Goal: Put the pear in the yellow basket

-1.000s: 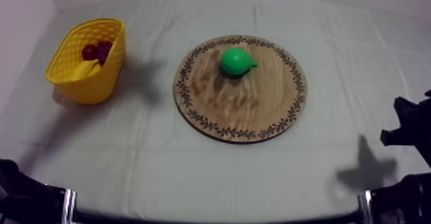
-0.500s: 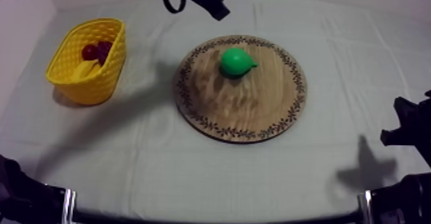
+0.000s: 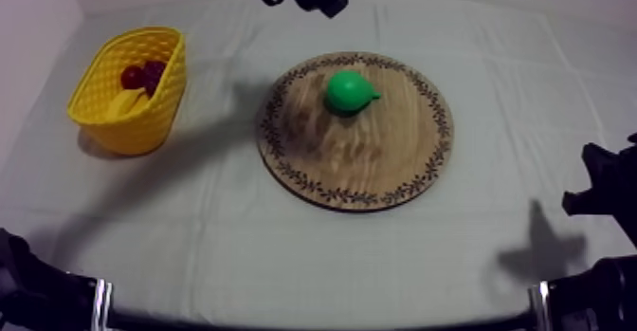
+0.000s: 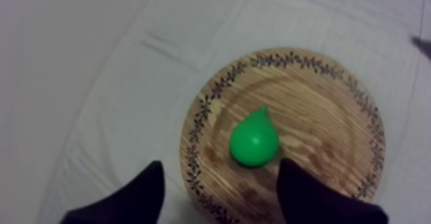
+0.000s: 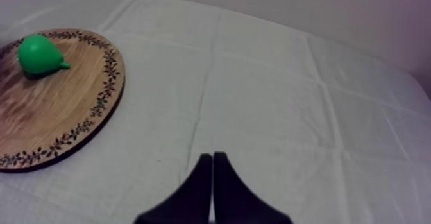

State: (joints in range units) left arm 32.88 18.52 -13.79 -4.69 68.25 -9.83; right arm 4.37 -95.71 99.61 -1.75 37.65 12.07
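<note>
- Green, smooth and teardrop-shaped, the pear (image 4: pixel 254 138) lay on the round, grainy wooden board (image 4: pixel 333 111).
- We held our left gripper (image 4: pixel 221 175) spread above it, and our right gripper (image 5: pixel 212 162) pressed together.

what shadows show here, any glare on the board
Top view: a soft shadow crosses the cloth between the yellow basket and the wooden board; pale sheen on the wood beside the pear. Left wrist view: thin shadow under the pear, past the open left gripper. Right wrist view: past the shut right gripper, the pear's shadow is small and dark.
</note>
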